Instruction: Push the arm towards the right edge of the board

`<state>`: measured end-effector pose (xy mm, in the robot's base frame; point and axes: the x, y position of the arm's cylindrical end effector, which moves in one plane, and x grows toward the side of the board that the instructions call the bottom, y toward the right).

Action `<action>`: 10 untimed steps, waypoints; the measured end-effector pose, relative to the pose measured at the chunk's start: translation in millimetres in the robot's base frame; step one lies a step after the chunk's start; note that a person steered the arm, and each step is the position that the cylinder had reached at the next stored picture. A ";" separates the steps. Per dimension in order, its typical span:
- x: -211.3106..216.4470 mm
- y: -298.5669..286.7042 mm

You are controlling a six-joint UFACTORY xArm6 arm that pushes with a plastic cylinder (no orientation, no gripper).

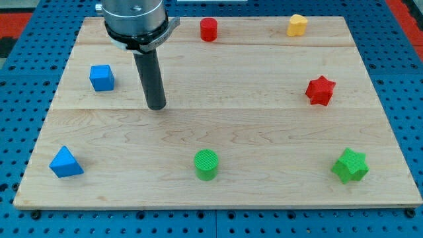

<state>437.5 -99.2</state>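
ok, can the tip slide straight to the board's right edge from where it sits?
Probably yes. My tip sits in the board's left half, right of the blue cube. The lane toward the right edge looks bare; only the red star lies close to it, slightly above.

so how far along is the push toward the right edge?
Done: nothing visible yet. My tip sits in the board's left half, just right of the blue cube and touching no block. In hand: no contact, just the rod standing on bare wood. Left: about two-thirds of the width; a straight run right passes just below the red star.
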 end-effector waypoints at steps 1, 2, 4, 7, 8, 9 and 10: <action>0.5 1.7; 1.2 7.2; 5.7 99.7; 30.0 277.2; 45.7 311.1; 57.8 323.4; 32.6 356.8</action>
<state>470.2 257.6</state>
